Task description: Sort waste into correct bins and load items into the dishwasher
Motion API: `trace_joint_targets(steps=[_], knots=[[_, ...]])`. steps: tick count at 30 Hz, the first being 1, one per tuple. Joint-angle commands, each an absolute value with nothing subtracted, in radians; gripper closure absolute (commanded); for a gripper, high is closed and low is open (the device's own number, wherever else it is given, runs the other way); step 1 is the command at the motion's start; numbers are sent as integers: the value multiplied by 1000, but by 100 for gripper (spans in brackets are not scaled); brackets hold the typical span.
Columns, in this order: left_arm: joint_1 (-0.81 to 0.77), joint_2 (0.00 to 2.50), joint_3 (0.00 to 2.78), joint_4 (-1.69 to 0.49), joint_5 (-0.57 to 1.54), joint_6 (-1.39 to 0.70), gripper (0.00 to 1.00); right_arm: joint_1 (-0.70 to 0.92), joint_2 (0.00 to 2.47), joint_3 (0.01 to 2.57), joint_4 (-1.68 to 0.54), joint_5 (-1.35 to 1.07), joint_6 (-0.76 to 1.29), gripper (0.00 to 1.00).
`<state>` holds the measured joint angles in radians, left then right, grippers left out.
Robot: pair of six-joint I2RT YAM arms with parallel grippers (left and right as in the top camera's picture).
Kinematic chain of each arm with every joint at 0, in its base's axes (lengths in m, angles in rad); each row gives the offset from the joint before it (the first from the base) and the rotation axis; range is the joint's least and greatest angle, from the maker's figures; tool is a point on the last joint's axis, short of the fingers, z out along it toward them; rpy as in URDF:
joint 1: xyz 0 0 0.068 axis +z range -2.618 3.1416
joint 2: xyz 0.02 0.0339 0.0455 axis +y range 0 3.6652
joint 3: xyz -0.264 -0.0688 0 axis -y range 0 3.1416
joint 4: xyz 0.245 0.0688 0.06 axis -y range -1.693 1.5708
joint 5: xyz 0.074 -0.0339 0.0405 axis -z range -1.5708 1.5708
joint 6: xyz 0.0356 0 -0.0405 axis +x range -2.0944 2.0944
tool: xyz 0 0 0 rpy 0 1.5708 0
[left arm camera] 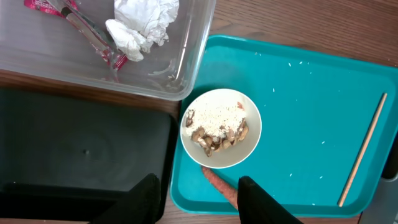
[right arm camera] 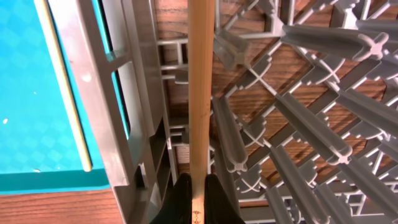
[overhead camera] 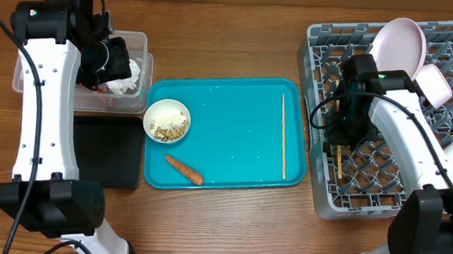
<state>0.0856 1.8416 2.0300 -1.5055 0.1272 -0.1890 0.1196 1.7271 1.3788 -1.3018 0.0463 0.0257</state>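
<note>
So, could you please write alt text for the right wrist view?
The right gripper, jaws shut, holds a thin wooden chopstick pointing away over the grey dish rack. At left, a second chopstick lies on the teal tray, beside the rack's wall.

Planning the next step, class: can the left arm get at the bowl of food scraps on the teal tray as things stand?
Probably yes: the left tool hangs open and empty near the bowl, and nothing covers or blocks it.
</note>
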Motion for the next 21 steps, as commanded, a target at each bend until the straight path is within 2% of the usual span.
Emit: trace_joint_targets(steps=[1,3,4,13,16,21], knots=[[91,1817,2044,-1510,127,-207,56,124,1724,1374,-1299,32,18,92],[91,1817,2044,-1510,127,-207,56,124,1724,1374,-1300,32,18,64],[91,1817,2044,-1510,128,-207,56,124,1724,1374,-1301,32,18,59],[91,1817,2044,-1510,128,-206,56,124,1708,1475,-1312,32,80,49],[91,1817,2044,-1510,127,-207,56,138,1686,1581,-1277,-73,85,44],[91,1817,2044,-1510,128,-207,56,210,1700,1576,-1237,-99,82,43]])
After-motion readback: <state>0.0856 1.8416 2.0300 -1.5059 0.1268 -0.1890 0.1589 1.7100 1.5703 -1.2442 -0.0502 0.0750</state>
